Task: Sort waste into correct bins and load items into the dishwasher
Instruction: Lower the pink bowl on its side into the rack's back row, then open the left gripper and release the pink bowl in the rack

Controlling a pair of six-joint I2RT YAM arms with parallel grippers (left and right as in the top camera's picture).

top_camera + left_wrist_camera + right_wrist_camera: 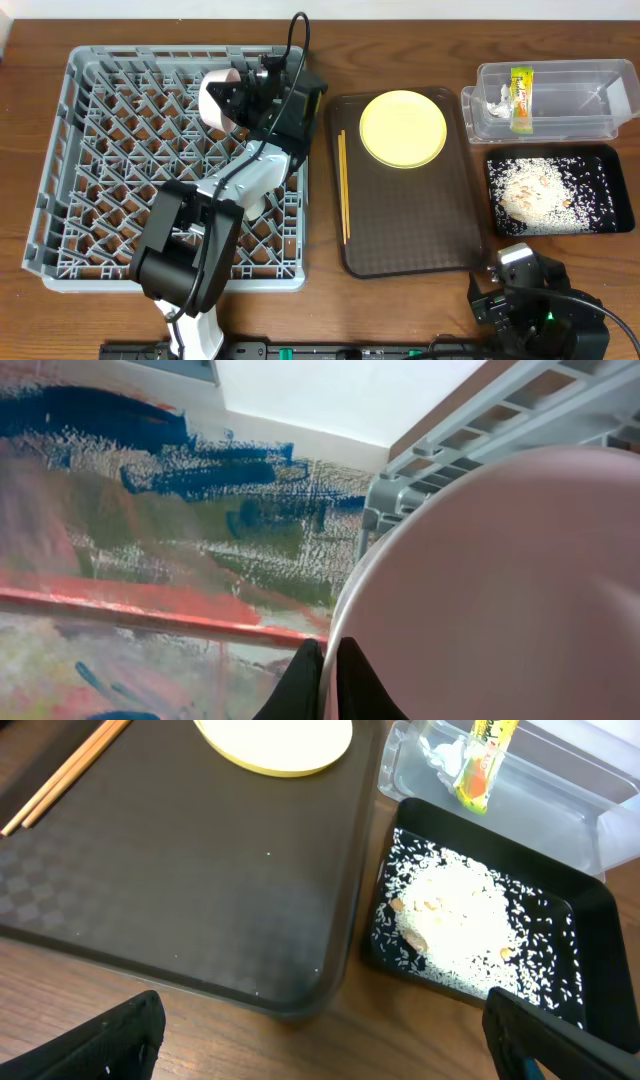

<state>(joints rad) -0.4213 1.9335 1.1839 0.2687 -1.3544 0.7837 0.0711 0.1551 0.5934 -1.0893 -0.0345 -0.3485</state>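
**Mia:** What is closest to us?

**Tom:** The right gripper [330, 1045], at 5 o'clock above the bench [420, 310]. Its two black fingers [110, 1040] are spread wide. Nothing is between them.

**Mia:** What comes just past it?

**Tom:** A big brown tray [410, 220] in the middle. Thin wooden chopsticks [343, 185] lie along its left side. A round yellow plate [402, 128] sits at its far end. The plate looks flat and clean.

**Mia:** And on the right?

**Tom:** At 3 o'clock there is a black tray [625, 220]. White rice bits [535, 190] lie in it, some in a heap and some scattered. Just behind it, at 2 o'clock, is a clear tub [570, 100]. A yellow-green wrapper [520, 98] and a crumpled white tissue [497, 98] lie inside, side by side.

**Mia:** What about the left side?

**Tom:** The grey dish rack [100, 150] fills the 9 o'clock side. It is the biggest thing here. The left arm [240, 185] reaches over it from 7 o'clock and hides some of the grid. A black cable [298, 30] loops up at the far end of the arm.

**Mia:** Where is the bowl?

**Tom:** The white bowl [500, 590] is over the far part of the rack, at about 11 o'clock. The left gripper [328, 685] is pinching its thin rim. The bowl is tipped on its side. It is round and smooth, and it looks a bit pink up close. I cannot tell if it touches the rack.
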